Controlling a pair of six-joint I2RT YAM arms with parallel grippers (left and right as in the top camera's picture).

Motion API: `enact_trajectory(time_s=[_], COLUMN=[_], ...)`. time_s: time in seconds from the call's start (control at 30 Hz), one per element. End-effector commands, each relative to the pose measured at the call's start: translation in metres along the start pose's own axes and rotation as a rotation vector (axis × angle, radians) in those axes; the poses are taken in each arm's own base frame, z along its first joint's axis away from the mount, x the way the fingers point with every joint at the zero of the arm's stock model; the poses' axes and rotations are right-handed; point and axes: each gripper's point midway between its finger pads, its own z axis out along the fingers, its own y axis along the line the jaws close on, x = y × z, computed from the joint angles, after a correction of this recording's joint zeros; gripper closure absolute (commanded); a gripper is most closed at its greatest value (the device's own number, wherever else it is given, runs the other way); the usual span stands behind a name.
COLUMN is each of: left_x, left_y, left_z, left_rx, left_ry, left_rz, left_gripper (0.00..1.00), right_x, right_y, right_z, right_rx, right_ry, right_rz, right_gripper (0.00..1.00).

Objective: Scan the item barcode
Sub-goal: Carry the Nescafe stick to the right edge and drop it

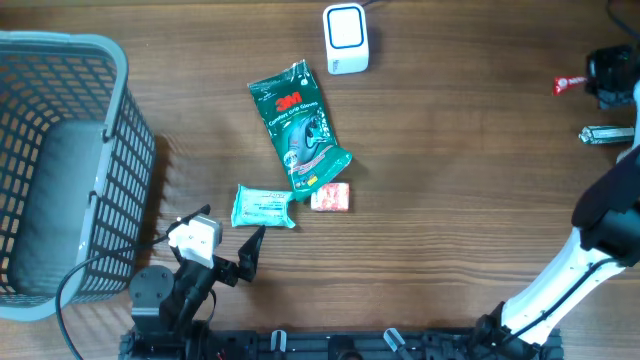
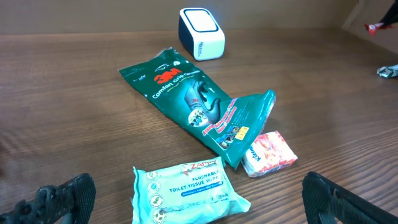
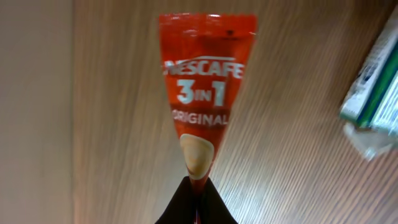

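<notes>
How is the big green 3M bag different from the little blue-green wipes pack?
The 3M bag is dark green; the wipes pack is pale mint. The 3M bag is longer, the wipes pack shorter and squarer. The 3M bag's lower end curls up beside a small pink packet; the wipes pack lies flat, apart from it. Both are soft packs resting on the wooden table, neither held.
</notes>
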Motion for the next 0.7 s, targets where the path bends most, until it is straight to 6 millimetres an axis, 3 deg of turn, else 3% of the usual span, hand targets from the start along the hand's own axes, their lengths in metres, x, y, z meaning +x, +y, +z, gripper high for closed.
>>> enact_trajectory(time_s=[0.0,0.1,0.2,0.27,0.3,0.33,0.4,0.47,0.5,0.57,0.67], left_x=[0.001,0.001,0.001,0.001,0.001,0.001,0.001,0.001,0.001,0.001,0.001], left_y=[-0.001,-0.001,-0.001,-0.001,-0.001,-0.001,-0.001,-0.001,-0.001,-0.001,-0.001], left_z=[0.0,0.0,0.0,0.0,0.0,0.0,0.0,0.0,0.0,0.0,0.0], left_rx=[0.009,0.009,0.009,0.009,0.009,0.009,0.009,0.009,0.009,0.009,0.009], left_ry=[-0.002,-0.002,-0.002,-0.002,-0.002,-0.002,-0.002,-0.002,-0.002,-0.002,-0.002], left_rz=[-0.01,-0.01,-0.01,-0.01,-0.01,-0.01,-0.01,-0.01,-0.01,-0.01,-0.01], left_gripper=[0.0,0.0,0.0,0.0,0.0,0.0,0.0,0.0,0.0,0.0,0.0], right_x=[-0.003,-0.009,-0.019,-0.028,-0.034,-0.039,-0.046,-0.045,-0.038,-0.003,0.057], right_y=[-0.04,-0.073,-0.078,-0.063,-0.051,-0.042,-0.024,0.004,0.019,0.051,0.071], right_z=[0.04,0.059,0.058,0.049,0.039,0.028,0.004,-0.03,-0.046,-0.084,-0.114], right_rx=[0.1,0.205,0.208,0.16,0.134,0.12,0.087,0.009,-0.044,-0.181,-0.256], right_ry=[0.025,0.012,-0.005,-0.01,-0.02,-0.032,-0.055,-0.057,-0.035,0.067,0.231], right_rz=[-0.016,-0.011,-0.012,-0.097,-0.156,-0.186,-0.197,-0.211,-0.221,-0.254,-0.318], right_gripper=[0.95,0.96,0.92,0.65,0.36,0.19,0.06,0.06,0.05,0.05,0.05])
